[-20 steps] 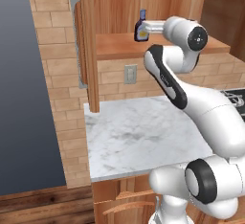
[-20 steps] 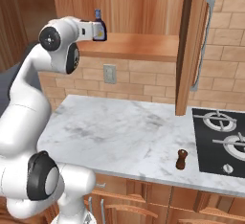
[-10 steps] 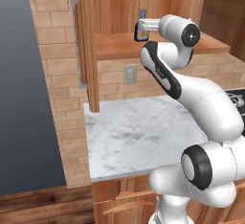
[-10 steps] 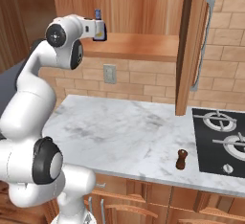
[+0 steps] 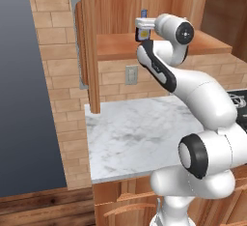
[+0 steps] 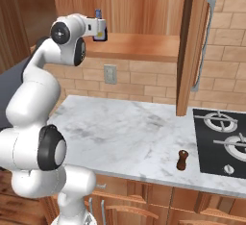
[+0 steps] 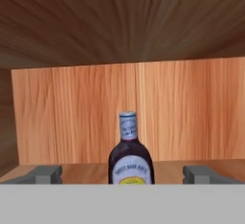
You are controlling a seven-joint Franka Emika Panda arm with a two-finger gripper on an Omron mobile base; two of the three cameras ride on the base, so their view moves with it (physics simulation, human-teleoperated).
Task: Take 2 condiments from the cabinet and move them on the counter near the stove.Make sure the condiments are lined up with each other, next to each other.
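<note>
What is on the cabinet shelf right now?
One blue-capped bottle stands upright on the cabinet shelf, between the open gripper's fingertips, with the wood-panel back behind it. The hand covers the bottle's base in both base views.

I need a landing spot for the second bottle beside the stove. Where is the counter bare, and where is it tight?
The counter lies bare from its left edge up to the brown pepper mill, which stands near the front edge just left of the stove. Tight spot: the strip between that mill and the cooktop. Behind the mill, under the cabinet door, is free too.
</note>
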